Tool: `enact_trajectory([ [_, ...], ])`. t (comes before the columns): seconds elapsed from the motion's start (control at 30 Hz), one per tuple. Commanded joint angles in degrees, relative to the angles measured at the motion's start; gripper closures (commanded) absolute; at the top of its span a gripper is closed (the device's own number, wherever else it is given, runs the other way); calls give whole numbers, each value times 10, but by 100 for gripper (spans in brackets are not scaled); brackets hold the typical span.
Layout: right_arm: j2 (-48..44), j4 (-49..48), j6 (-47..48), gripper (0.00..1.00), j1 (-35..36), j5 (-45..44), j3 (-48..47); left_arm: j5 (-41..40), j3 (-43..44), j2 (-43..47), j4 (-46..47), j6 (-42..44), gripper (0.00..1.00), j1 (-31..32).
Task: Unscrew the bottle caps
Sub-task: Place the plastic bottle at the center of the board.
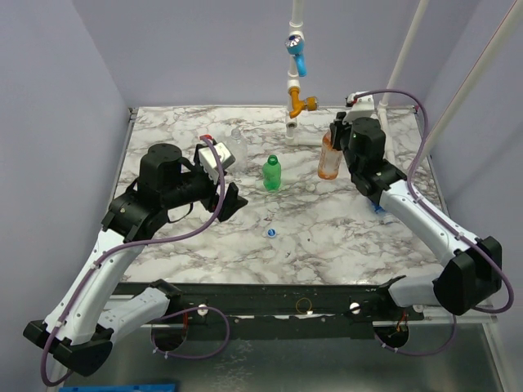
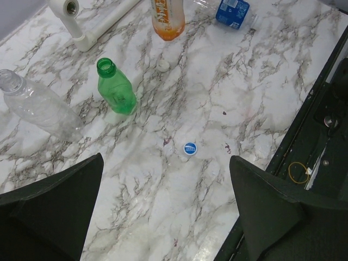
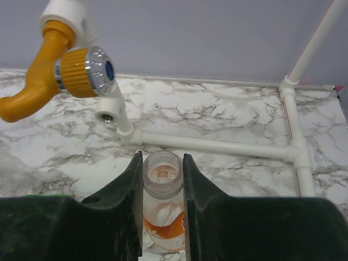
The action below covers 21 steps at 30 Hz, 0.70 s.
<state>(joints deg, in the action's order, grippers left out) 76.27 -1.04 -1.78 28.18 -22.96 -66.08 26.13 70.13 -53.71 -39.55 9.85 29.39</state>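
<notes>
My right gripper (image 3: 162, 163) is shut on the neck of the upright orange bottle (image 3: 161, 182), whose mouth has no cap; it also shows in the top view (image 1: 329, 157). My left gripper (image 2: 163, 212) is open and empty above bare table, with a blue bottle cap (image 2: 190, 148) just ahead of it. A whitish cap (image 2: 162, 64) lies near the orange bottle. The green bottle (image 2: 117, 89) stands upright with no cap on it. The clear bottle (image 2: 38, 106) stands upright, also capless. The blue-label bottle (image 2: 231, 12) lies at the far right, its cap end hidden.
A white pipe frame (image 3: 217, 145) runs along the back, with an orange fitting (image 3: 76, 70) and a blue fitting (image 1: 300, 57) above it. A black rail (image 1: 286, 298) edges the table's front. A rubber band (image 2: 298, 171) lies on it.
</notes>
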Motion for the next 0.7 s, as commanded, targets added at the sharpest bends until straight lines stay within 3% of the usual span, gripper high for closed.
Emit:
enact_trajectory([
  [0.0,30,-145,-22,99,-27,-31,42,4,6,4,-5,-4,1,1],
  [0.33,109,-326,12,99,-40,-41,125,15,12,0,-1,-7,1,1],
  [0.57,99,-353,31,99,-40,-31,166,20,16,-1,-1,-11,1,1],
  [0.67,93,-344,30,89,-40,-21,176,23,14,-3,0,-12,1,1],
])
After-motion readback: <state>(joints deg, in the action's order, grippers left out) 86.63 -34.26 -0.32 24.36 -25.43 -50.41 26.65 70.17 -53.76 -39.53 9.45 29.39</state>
